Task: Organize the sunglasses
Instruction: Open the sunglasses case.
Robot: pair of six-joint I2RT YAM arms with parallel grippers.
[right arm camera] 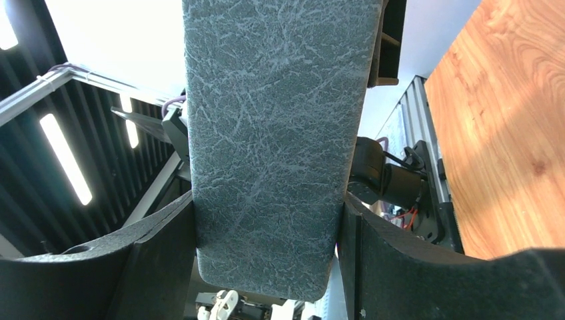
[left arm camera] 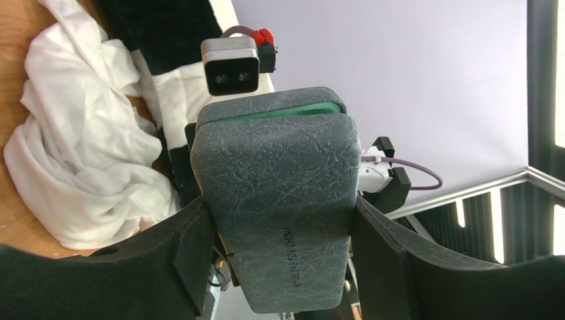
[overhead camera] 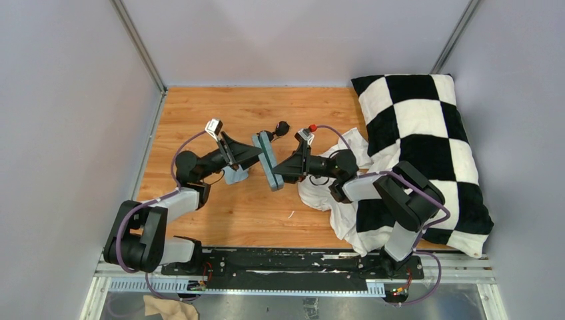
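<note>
Clamping case (overhead camera: 268, 160): left pincer (left arm camera: 280, 221), right pincer (right arm camera: 266, 223)

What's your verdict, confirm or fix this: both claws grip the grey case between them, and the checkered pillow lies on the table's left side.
Wrong side: the top view shows the checkered pillow on the table's right side. The rest holds: the left claw and right claw both grip the grey case between them.

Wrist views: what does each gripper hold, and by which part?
Both hold the grey case: left gripper and right gripper each clamp its opposite long edges between their fingers.
</note>
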